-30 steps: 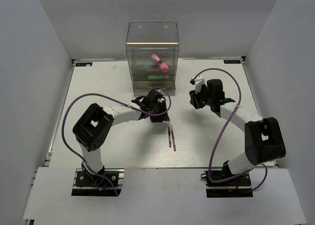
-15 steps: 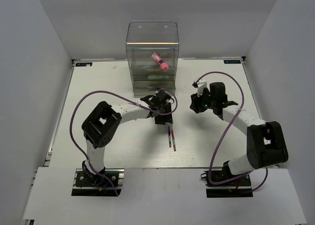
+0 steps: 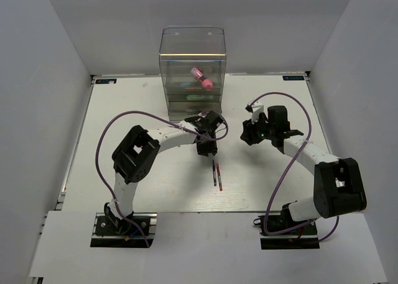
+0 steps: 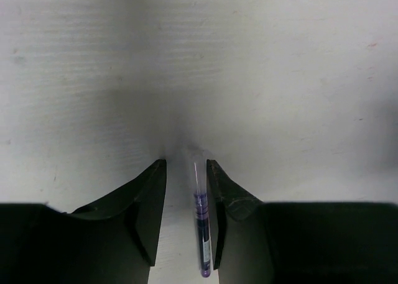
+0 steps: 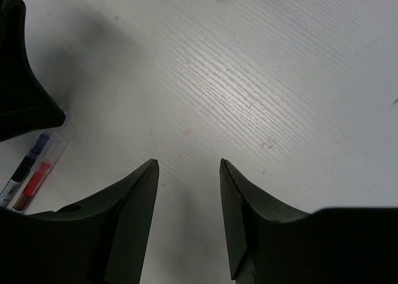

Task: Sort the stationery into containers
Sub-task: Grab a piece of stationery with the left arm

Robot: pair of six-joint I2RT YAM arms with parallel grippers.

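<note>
The left claw (image 3: 207, 150) hung low over the middle of the tabletop (image 3: 137, 104), just near of the clear organiser (image 3: 193, 48). Its fingers were parted, straddling the far end of the purple pen (image 3: 214, 173). In the left wrist view the purple pen (image 4: 200, 222) lay lengthwise inside the left claw (image 4: 186, 164), close against one finger, with a strip of bare tabletop showing between it and the other. The claw was released, not clamped on the pen. The red pen (image 3: 220, 177) lay flat just right of the purple one, almost parallel to it, and both reached toward the near edge.

The right claw (image 3: 247, 136) hovered to the right of the left one, apart from it. Its own camera showed the right claw (image 5: 189, 163) partly open with only white tabletop between the fingers. At that view's left edge sat the red pen (image 5: 36, 175) beside the purple pen (image 5: 38, 143), under the dark bulk of the left claw.

The organiser stood at the far edge, with the stubby pink cylinder (image 3: 203, 78) lying tilted in its see-through upper compartment.
</note>
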